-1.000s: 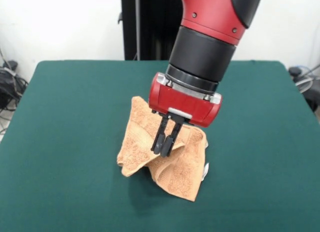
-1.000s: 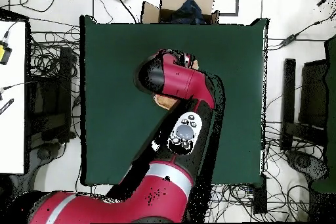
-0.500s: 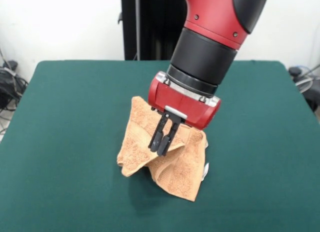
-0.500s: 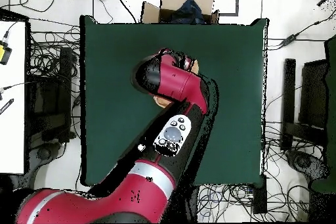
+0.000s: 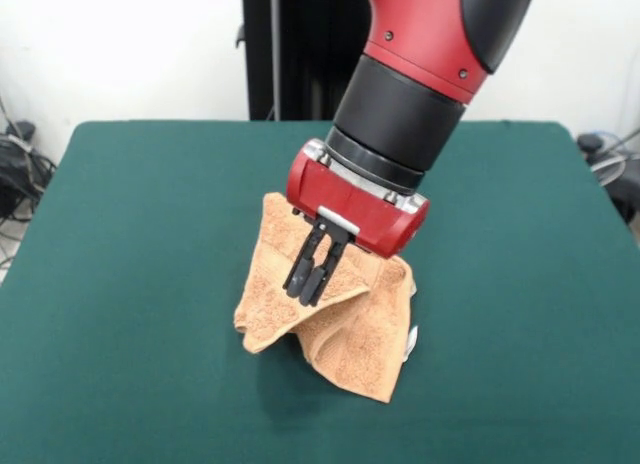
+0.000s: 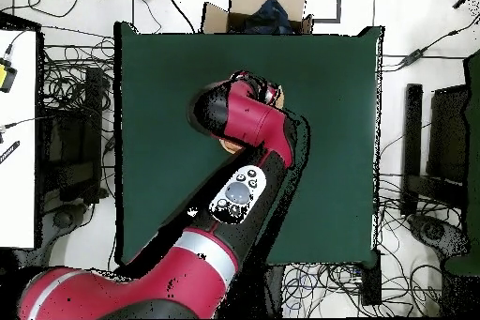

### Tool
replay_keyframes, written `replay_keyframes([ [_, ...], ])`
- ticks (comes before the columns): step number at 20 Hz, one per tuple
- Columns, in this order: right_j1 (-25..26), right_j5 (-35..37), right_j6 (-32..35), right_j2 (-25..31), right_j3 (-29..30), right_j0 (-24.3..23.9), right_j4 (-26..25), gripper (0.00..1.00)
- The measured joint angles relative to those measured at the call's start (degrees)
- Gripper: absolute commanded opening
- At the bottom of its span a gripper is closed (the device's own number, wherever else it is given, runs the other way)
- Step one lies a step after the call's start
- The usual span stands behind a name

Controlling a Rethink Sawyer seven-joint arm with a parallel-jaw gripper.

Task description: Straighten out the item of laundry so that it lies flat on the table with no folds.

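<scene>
The orange-tan towel (image 5: 345,334) lies crumpled in the middle of the dark green table (image 5: 140,234), bunched into raised folds, with its white tag (image 5: 411,342) at the right edge. My gripper (image 5: 304,288) hangs from the red wrist well above the towel, its two black fingers pressed together with no cloth seen between them. In the overhead view the arm covers the gripper and most of the towel; only a small tan patch (image 6: 228,144) shows on the table (image 6: 337,100).
The black pedestal (image 5: 290,54) stands behind the table's far edge. In the overhead view a cardboard box (image 6: 267,8) sits past the table's top edge, with cables and equipment (image 6: 66,147) around the sides.
My gripper has shifted left and slightly up over the towel, tilting a little. The towel has kept its shape and place.
</scene>
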Motion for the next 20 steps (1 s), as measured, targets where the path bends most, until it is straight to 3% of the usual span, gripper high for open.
replay_keyframes([
  [10,0.8,2.3,0.0,-1.0,0.0,0.5,1.0,0.0],
  [11,0.8,2.6,0.0,-1.0,0.0,0.5,1.0,1.0],
  [20,0.8,5.5,0.0,-1.0,0.0,0.5,1.0,1.0],
])
